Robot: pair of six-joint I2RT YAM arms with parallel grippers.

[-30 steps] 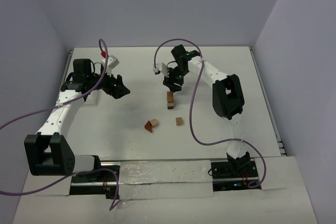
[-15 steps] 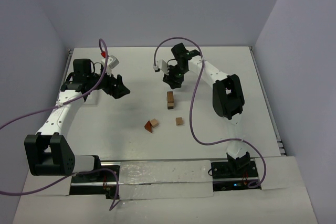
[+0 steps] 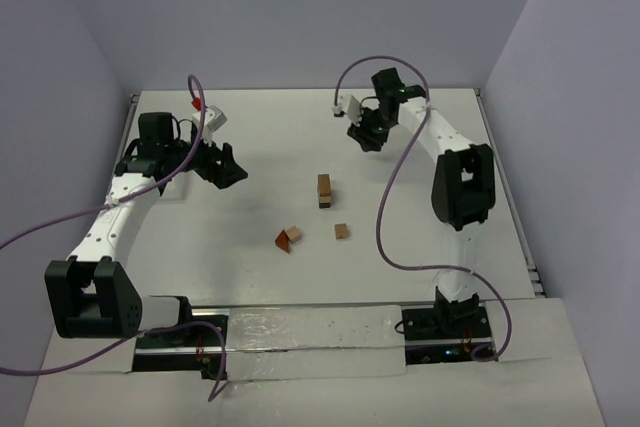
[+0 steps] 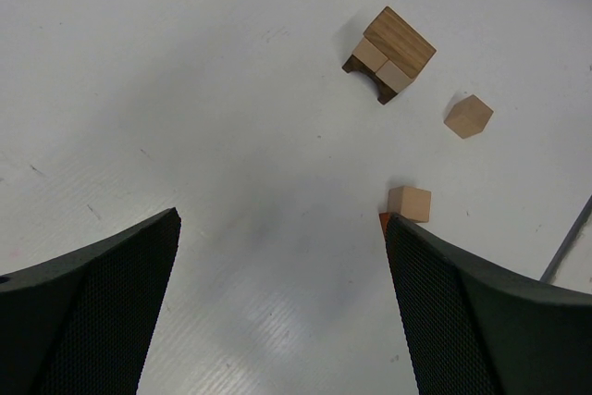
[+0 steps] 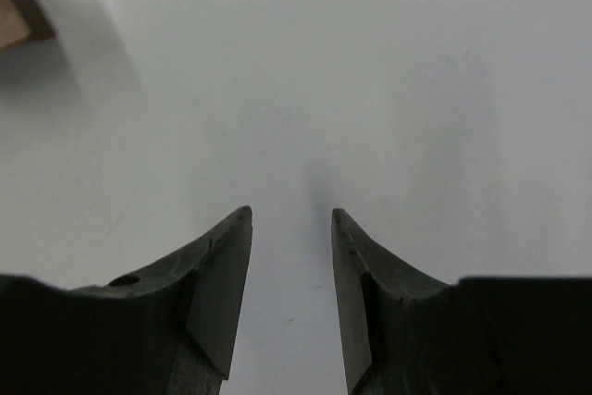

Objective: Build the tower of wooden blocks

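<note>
While the small tan-and-brown wooden block stack [image 3: 324, 190] stands on the white counter [image 3: 200, 257], my empty right claw [image 5: 291, 217] hangs slightly parted and well apart from it, I think to spare it, and my left claw [image 4: 282, 219] waits wide open.

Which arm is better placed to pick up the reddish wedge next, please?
Probably left: the left hand is wide open, aimed toward the wedge. The right hand sits beyond the tower, farther away.

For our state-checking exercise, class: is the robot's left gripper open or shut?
Open. The left gripper shows its fingers far apart in the wrist view, nothing held between them.
</note>
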